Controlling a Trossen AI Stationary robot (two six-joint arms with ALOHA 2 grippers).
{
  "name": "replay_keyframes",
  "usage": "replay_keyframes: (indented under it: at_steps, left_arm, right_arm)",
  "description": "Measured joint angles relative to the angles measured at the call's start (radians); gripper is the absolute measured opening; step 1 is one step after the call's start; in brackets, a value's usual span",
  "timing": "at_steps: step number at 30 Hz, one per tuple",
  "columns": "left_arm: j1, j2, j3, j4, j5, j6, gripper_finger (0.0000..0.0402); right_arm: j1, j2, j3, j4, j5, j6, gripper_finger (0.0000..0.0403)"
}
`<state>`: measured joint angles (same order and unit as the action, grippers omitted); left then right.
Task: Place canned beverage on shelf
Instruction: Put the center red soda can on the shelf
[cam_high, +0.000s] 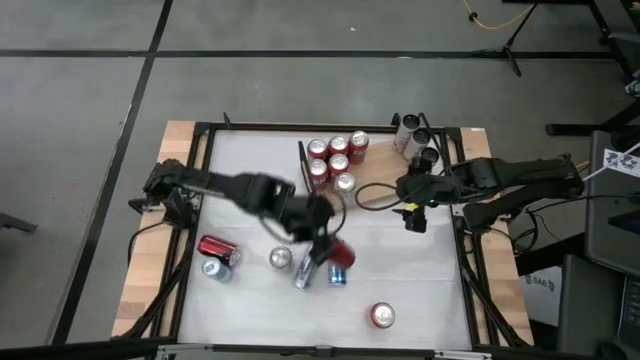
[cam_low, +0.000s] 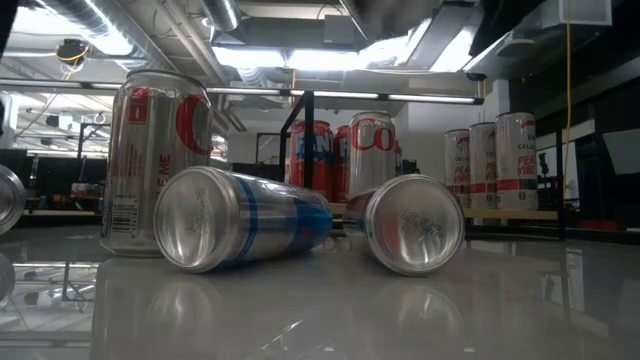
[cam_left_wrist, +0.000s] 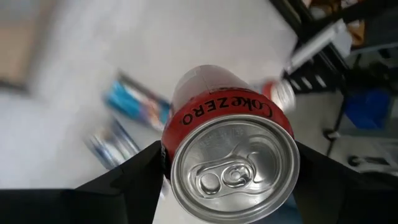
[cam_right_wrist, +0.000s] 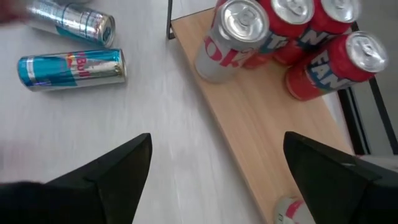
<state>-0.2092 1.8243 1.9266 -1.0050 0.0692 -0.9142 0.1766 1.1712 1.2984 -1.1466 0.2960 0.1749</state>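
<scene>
The shelf (cam_high: 375, 178) sits at upper centre of the high view, cans (cam_high: 337, 155) crowding its left end — bare wood to the right. The left gripper (cam_high: 335, 250) clamps a red Coke Zero can (cam_left_wrist: 231, 140) below the shelf, mid-frame. The right gripper (cam_high: 412, 205) hangs open at the shelf's right edge.

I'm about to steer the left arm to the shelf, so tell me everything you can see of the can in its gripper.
The Coke Zero can is a red can with black lettering near its rim and a silver aluminium top, pull tab flat and unopened. No dents show. The left gripper is shut on it, one dark finger pressed to each side just below the rim, and nothing else touches it. In the high view it hangs over the middle of the white table, short of the shelf.
</scene>
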Motion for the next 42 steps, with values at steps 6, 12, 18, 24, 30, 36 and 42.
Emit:
replay_keyframes:
  at_steps: [6, 12, 18, 24, 30, 36, 42]
  left_arm:
    - [0.146, 0.038, 0.0, 0.039, 0.0, 0.186, 0.027]
    - [0.196, 0.126, 0.0, 0.12, 0.065, 0.274, 0.027]
    - [0.195, 0.215, 0.034, 0.176, 0.131, 0.312, 0.027]
    - [0.176, 0.316, 0.147, 0.175, 0.05, 0.418, 0.027]
    - [0.168, 0.382, 0.169, 0.112, 0.019, 0.445, 0.027]
    - [0.165, 0.39, 0.169, 0.017, -0.01, 0.426, 0.027]
    - [0.157, 0.39, 0.168, -0.02, -0.05, 0.426, 0.0284]
  right_arm:
    - [0.0, -0.096, 0.0, -0.007, 0.008, -0.03, 0.0353]
    - [0.0, -0.169, 0.001, -0.005, 0.01, -0.031, 0.0354]
    - [0.0, -0.2, 0.001, -0.006, 0.01, -0.032, 0.0353]
    - [0.0, -0.2, 0.001, -0.006, 0.01, -0.043, 0.0354]
    - [0.0, -0.194, 0.001, -0.006, 0.01, -0.052, 0.0354]
    - [0.0, -0.194, 0.001, -0.006, 0.007, -0.052, 0.0353]
    - [0.0, -0.194, 0.001, -0.007, 0.007, -0.051, 0.0354]
